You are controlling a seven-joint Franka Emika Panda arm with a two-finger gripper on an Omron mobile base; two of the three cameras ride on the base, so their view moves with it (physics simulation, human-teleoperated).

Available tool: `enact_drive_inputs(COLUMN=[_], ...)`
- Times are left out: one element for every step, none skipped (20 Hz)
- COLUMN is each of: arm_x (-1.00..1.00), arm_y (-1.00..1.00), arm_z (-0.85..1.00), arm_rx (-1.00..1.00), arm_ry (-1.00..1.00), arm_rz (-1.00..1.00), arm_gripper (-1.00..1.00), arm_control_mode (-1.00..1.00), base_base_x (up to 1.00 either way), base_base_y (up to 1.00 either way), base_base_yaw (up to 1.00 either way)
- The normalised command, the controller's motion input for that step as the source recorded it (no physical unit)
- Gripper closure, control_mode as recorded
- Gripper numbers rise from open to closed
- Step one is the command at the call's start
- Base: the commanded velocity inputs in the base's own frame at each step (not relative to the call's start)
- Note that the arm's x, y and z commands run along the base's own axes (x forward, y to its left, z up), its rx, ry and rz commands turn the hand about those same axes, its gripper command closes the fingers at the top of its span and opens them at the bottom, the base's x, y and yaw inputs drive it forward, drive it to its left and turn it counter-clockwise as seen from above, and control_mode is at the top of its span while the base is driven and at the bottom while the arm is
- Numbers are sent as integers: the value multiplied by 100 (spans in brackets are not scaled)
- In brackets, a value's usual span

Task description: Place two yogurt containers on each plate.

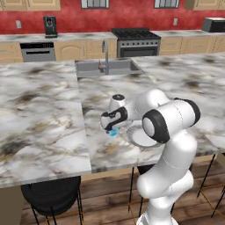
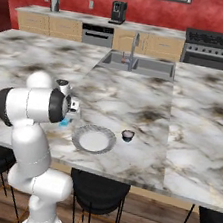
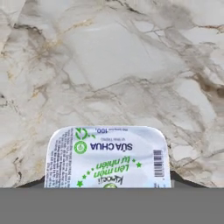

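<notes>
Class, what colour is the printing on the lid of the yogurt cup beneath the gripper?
Green printing on a white lid of the yogurt cup, clearest in the hand view.

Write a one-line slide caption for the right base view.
Arm bent low over the marble counter, blue yogurt cup at its gripper, beside an empty plate and a dark cup.

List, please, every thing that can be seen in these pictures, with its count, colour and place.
blue yogurt cup with pale printed lid: one, on the marble counter at the hand, left of the plate
round white plate with grey rim: one, near the counter's front edge
small dark round cup: one, just right of the plate
marble counter: one, grey-white
steel sink with faucet: one, grey, middle of counter
black stove: one, back wall
black coffee machine: one, back counter
hand: one, white and dark, over the yogurt cup
</notes>
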Motion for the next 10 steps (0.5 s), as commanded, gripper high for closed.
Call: enact_drive_inputs(arm_x=[-9,-8,-4,-10,-16,-21,-22,-23,-24,-29], arm_y=[-29,-29,-31,-41,-57,-67,-79,-80,-69,-66], arm_z=[49,54,56,48,43,22,4,2,2,0], arm_rx=[0,0,0,0,0,0,0,0,0,0], arm_ry=[-1,0,0,0,0,0,0,1,5,3], arm_rz=[0,0,0,0,-1,-6,-6,-6,-9,-10], arm_gripper=[100,100,100,100,100,100,100,100,100,100], arm_control_mode=[-100,-100,-100,-100,-100,-100,-100,-100,-100,-100], base_base_x=[0,0,0,0,0,0,0,0,0,0], base_base_y=[0,0,0,0,0,0,0,0,0,0], base_base_yaw=[0,0,0,0,0,0,0,0,0,0])
